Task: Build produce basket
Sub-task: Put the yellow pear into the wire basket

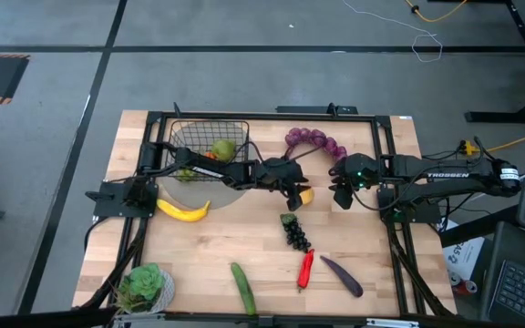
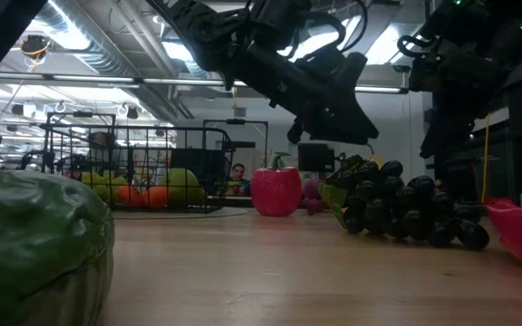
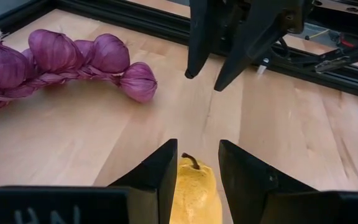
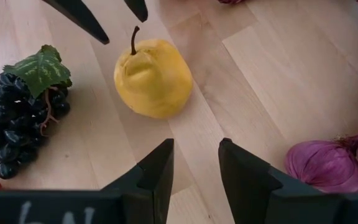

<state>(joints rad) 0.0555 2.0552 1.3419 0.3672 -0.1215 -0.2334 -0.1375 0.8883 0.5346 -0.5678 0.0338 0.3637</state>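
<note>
- The left gripper (image 1: 296,194) hovers over the yellow pear-shaped fruit (image 4: 153,77) at mid-table. Its fingers (image 3: 155,177) stand parted on either side of the fruit, holding nothing. This placement suits a descent to grasp.
- The right gripper (image 1: 342,193) waits just beside it, also parted and empty, clear of the fruit. This leaves the left arm room.
- The basket (image 1: 209,146) sits at the table's far left. It contains a green fruit (image 1: 223,148), orange-red pieces and a green piece partly hidden by the left arm.
- Outside the basket lie the banana (image 1: 184,210), dark grapes (image 1: 295,233), cucumber (image 1: 242,288), chili (image 1: 305,269), eggplant (image 1: 342,275) and purple bunch (image 1: 314,141).
</note>
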